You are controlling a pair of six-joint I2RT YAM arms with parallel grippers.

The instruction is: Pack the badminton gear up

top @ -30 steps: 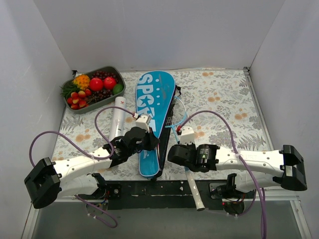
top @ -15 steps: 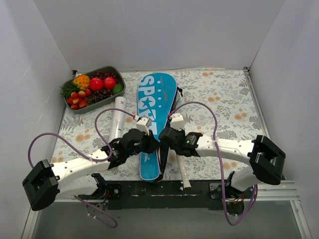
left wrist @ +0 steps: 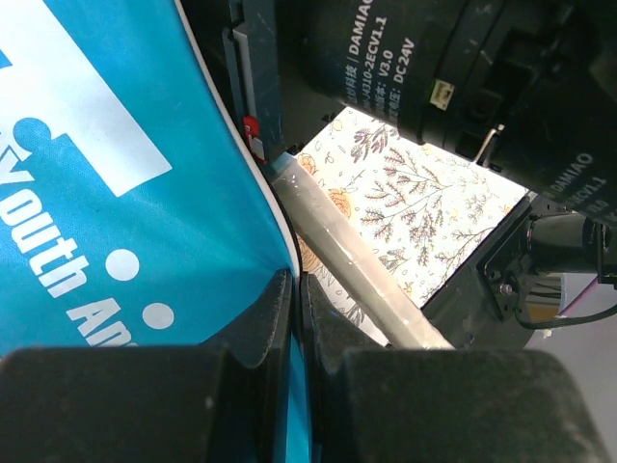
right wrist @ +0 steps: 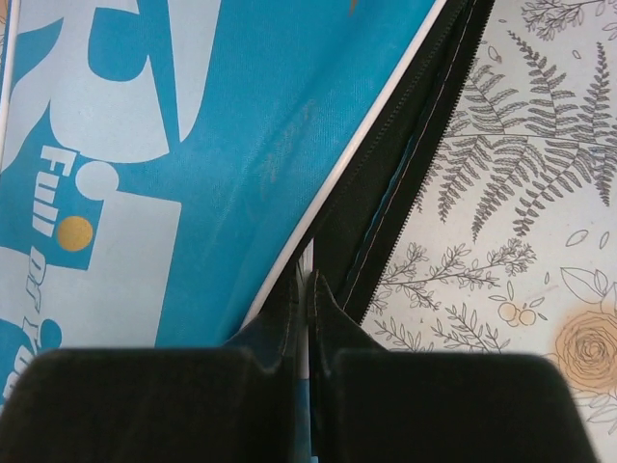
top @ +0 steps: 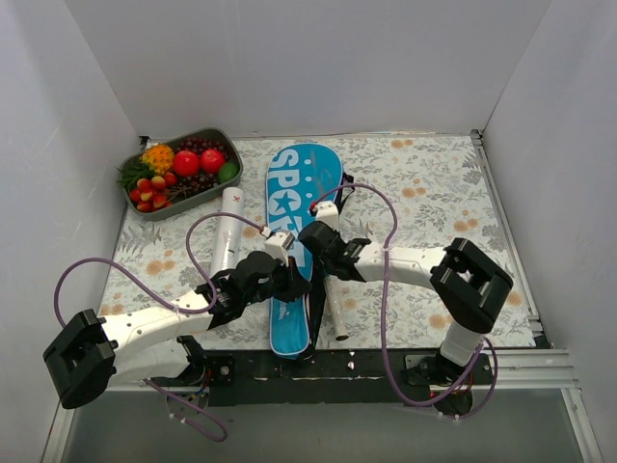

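Grip status | left claw pinching blue SPORT bag rim | right claw pinching racket shaft beside piped rim | racket handle just beside left claw, outside | advice: lift the rim evenly, likely avoiding snags

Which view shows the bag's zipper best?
Right wrist: the zipper teeth run sharp along the black edge of the bag. Top view shows only a thin dark edge line. Left wrist shows mostly blue fabric, with no teeth visible.

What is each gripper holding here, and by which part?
The blue bag and the racket: left fingers look shut on the bag's white-piped edge, right fingers on the racket's shaft.
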